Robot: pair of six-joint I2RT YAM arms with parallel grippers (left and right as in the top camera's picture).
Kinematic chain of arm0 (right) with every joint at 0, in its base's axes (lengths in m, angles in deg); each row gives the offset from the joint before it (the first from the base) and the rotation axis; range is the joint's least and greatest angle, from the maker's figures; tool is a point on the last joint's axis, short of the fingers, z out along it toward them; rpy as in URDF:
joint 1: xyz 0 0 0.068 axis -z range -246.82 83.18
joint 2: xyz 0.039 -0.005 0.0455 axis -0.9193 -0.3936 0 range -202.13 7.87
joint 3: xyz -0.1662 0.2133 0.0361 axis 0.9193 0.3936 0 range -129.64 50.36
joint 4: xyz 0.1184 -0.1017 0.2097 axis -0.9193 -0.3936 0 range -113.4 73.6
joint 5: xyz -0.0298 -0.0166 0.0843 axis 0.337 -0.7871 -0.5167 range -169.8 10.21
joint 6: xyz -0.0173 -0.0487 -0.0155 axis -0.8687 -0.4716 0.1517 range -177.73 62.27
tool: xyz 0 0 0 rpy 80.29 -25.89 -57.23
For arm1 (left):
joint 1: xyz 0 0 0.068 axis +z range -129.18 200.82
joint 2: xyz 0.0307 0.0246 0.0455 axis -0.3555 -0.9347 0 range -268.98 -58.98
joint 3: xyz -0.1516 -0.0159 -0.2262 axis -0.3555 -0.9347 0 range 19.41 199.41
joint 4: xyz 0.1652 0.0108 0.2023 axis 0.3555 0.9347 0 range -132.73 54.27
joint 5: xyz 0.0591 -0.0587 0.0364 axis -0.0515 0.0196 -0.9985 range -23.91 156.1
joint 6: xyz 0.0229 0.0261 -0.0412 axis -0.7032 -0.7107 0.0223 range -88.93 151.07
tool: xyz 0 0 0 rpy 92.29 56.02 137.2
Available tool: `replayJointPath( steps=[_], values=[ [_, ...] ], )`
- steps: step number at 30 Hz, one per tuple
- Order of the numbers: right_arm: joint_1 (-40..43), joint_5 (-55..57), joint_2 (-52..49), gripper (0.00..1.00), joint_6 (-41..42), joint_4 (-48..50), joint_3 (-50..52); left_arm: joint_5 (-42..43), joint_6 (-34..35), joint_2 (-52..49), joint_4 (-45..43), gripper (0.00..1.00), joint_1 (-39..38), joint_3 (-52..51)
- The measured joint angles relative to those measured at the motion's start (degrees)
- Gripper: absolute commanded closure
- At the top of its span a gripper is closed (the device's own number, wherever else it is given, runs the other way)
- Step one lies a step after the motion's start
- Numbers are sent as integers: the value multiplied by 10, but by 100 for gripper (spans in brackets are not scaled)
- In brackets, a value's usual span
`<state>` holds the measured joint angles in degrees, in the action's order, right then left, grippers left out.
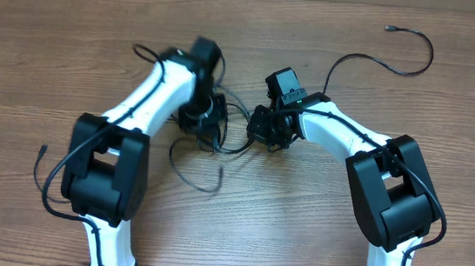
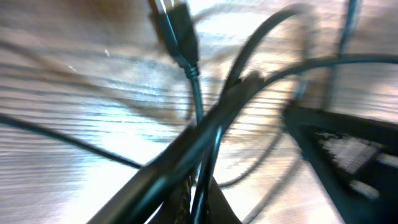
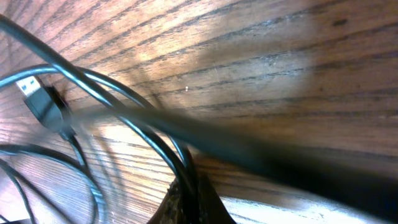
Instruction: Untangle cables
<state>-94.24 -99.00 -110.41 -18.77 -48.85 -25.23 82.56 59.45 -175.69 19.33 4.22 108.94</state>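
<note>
Your left gripper (image 1: 203,112) is clamped shut on strands of the cables (image 1: 219,144), which lie bunched in loops on the table (image 1: 297,235) between the arms. Your right gripper (image 1: 266,129) is likewise closed on cords at the bundle's other side, so this looks like the pulling-apart step. Draw the grips apart slowly, watching that the USB plug (image 2: 177,31) does not snag in a loop; one cord (image 1: 414,67) trails to the far right.

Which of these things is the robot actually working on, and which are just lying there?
Part of the job:
- cables, bunched between the hands
- loose cable, far right
- left hand, shut on cables
- right hand, shut on cables

Just there:
- table
</note>
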Motion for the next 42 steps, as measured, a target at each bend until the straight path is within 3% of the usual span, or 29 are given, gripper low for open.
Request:
replayJointPath(
  steps=[5, 16, 20, 23, 28, 33, 37, 42],
  values=[
    [0, 2, 0, 96, 0, 3, 0, 18, -43, 0, 55, 96, 33, 67],
    [0, 3, 0, 96, 0, 3, 0, 3, -66, 0, 62, 96, 78, 70],
    [0, 3, 0, 96, 0, 4, 0, -5, -68, 0, 65, 90, 81, 70],
    [0, -1, 0, 80, -10, 3, -2, -9, -74, 0, 66, 87, 81, 69],
    [0, -37, 0, 72, -45, -60, -38, -17, -76, 0, 63, 75, 81, 50],
    [0, -55, 0, 55, -57, -86, -93, -20, -76, 0, 35, 67, 81, 1],
    [0, -60, 0, 53, -65, -88, -97, -21, -76, 0, 6, 60, 81, -34],
    [-3, -61, 0, 52, -68, -89, -97, -21, -74, 0, -46, 58, 81, -76]
  ],
)
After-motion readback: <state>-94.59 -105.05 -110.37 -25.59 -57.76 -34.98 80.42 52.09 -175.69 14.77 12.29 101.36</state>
